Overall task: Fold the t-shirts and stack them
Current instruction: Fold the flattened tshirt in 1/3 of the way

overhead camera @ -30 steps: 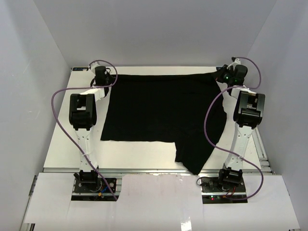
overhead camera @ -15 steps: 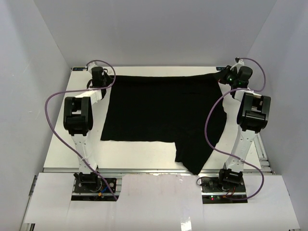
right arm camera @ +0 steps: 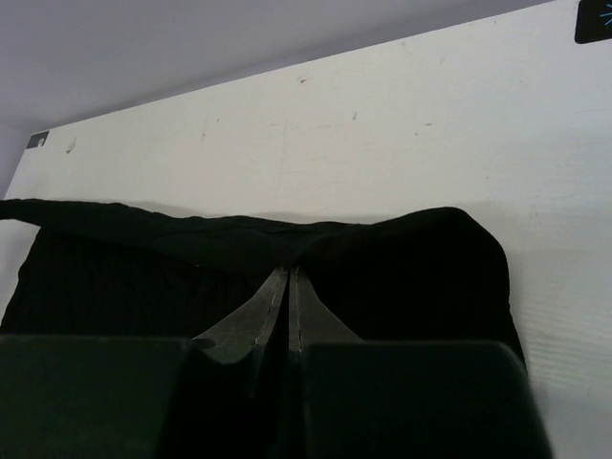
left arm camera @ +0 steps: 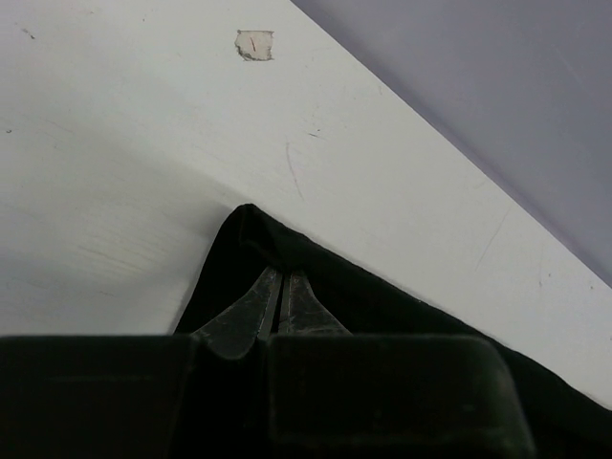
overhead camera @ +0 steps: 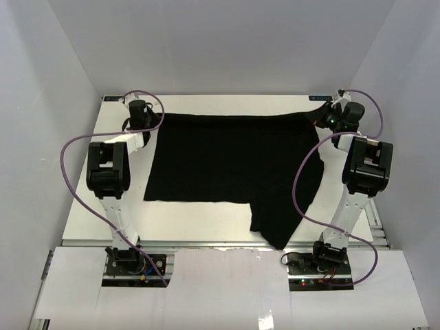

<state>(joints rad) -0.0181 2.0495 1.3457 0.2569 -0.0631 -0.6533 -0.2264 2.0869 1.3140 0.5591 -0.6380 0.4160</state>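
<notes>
Covering much of the white surface (overhead camera: 82, 206), the black t-shirt (overhead camera: 234, 165) lies spread out. Its far edge runs in a nearly straight line between the two arms, and one flap on the near right reaches the surface's near edge. The left arm (overhead camera: 106, 168) and right arm (overhead camera: 368, 165) both reach to the far side. The left tool (left arm camera: 280, 287) is closed on the t-shirt's far left corner, cloth pinched between its pressed-together fingers. The right tool (right arm camera: 288, 287) is closed the same way on the far right corner, where the fabric bunches into a rounded fold. A small torn scrap (left arm camera: 254, 44) sits on the surface beyond the left corner. Compared with a second ago, both arms have risen a little, and the far corners have come up with them. The near hem and flap lie as before.
</notes>
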